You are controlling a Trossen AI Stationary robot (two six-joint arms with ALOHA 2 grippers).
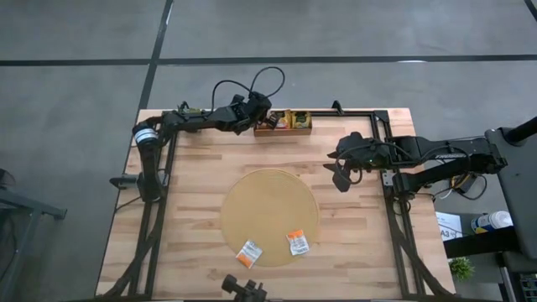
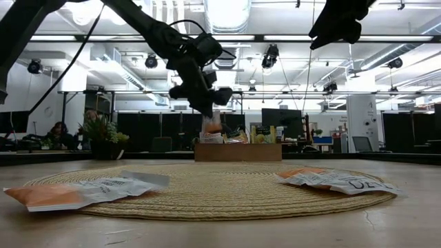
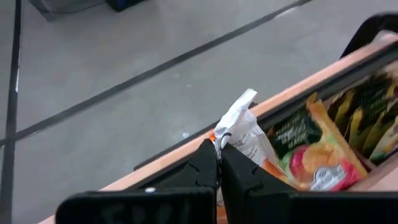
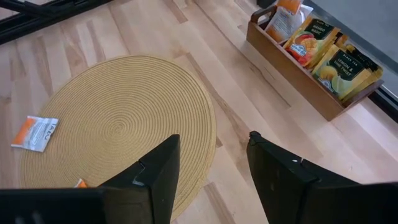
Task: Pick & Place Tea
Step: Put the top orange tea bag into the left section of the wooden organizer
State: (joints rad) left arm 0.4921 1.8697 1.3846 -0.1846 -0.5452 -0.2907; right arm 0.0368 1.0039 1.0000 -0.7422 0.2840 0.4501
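Left gripper (image 1: 267, 117) reaches over the far edge of the table (image 1: 193, 243), above the left end of the wooden tray (image 1: 283, 130). Its fingers (image 3: 239, 180) are pressed together on the top edge of a white sachet (image 3: 244, 127), which stands upright in the end compartment of the tray. Beside that sachet, in the same tray, stand further sachets: a dark green one (image 3: 295, 127) and an orange-and-yellow one (image 3: 323, 162), both upright and leaning against each other. From table level the gripper hangs just above the tray, with an orange-and-white sachet (image 2: 213, 126) directly beneath its fingertips.

Right gripper (image 1: 342, 172) hovers above the bare table, to the right of the round woven mat (image 1: 269, 216) and nearer than the tray. Its fingers (image 4: 283, 168) stand well apart, with nothing between them.

Two sachets lie flat at the near side of the mat. One, white with orange marks (image 1: 248, 253), lies across the mat's near rim. The other (image 1: 297, 242), also white and orange, lies to its right, inside the rim. The two are apart from each other and well apart from both grippers. In the low view they appear as crumpled packets at the left (image 2: 83, 189) and right (image 2: 337, 179) of the mat.

The tray stands at the far edge of the table, beyond the mat and not touching it. The right wrist view shows its compartments filled with upright sachets (image 4: 339, 65), dark green and yellow.
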